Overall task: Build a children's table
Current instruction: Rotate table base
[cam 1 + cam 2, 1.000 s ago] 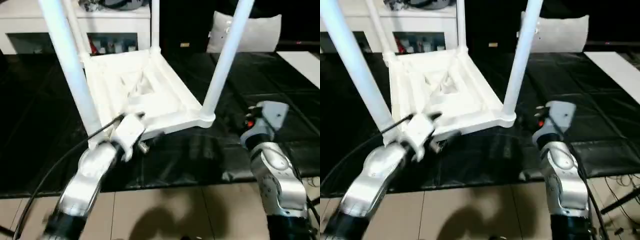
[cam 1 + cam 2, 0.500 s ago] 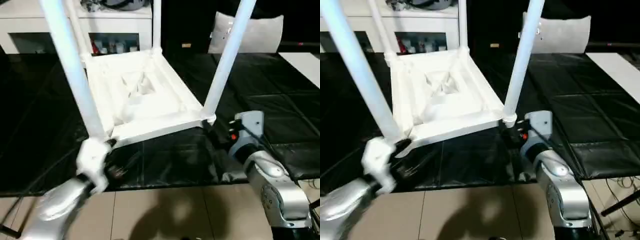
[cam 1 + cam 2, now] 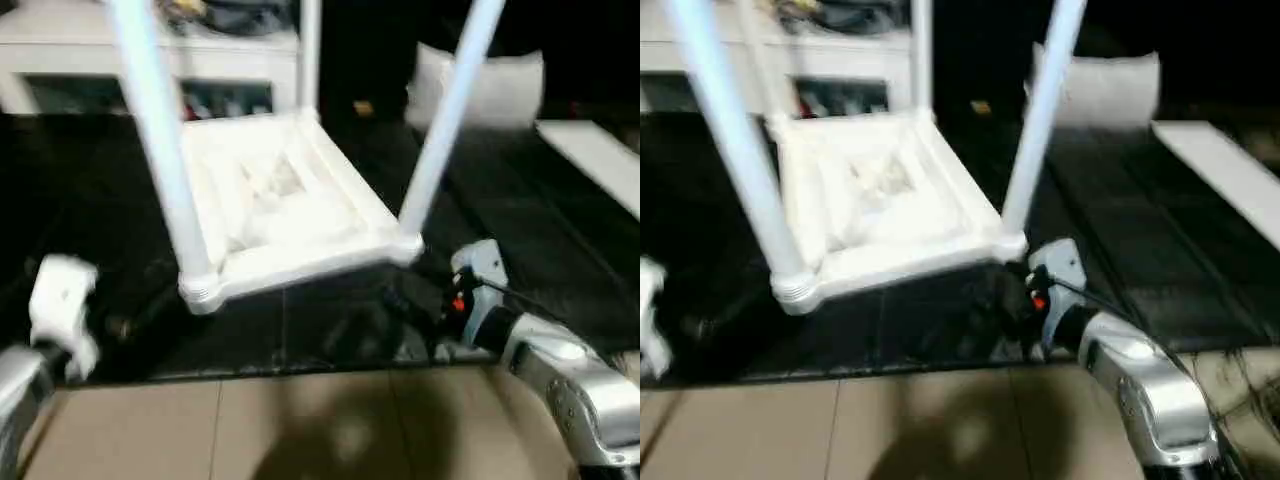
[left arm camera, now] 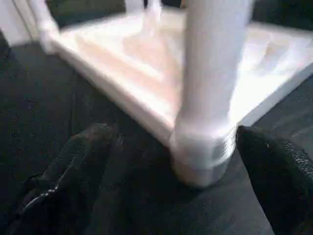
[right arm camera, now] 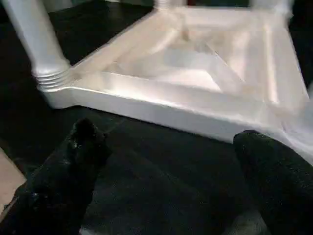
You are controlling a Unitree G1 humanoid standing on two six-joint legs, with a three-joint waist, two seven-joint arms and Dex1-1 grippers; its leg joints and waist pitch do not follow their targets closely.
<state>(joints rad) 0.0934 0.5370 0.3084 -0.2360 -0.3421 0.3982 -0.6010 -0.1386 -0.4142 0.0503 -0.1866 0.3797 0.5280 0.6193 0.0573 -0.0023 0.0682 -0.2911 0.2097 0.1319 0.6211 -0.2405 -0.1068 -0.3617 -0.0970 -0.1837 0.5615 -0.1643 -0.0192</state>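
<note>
both grippers wide open, holding nothing: left gripper (image 4: 166, 196), right gripper (image 5: 166, 186). table (image 3: 290, 215) is upside down, legs up; a bump to the near corner could slide or tip it.

Black mat (image 3: 90, 220) on beige tiled floor (image 3: 300, 425), white cabinet (image 3: 70, 45) behind

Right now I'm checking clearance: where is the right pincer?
In the left eye view the right pincer sits low on the right, open over the black mat, just in front of the upturned tabletop's near right corner, holding nothing.
</note>
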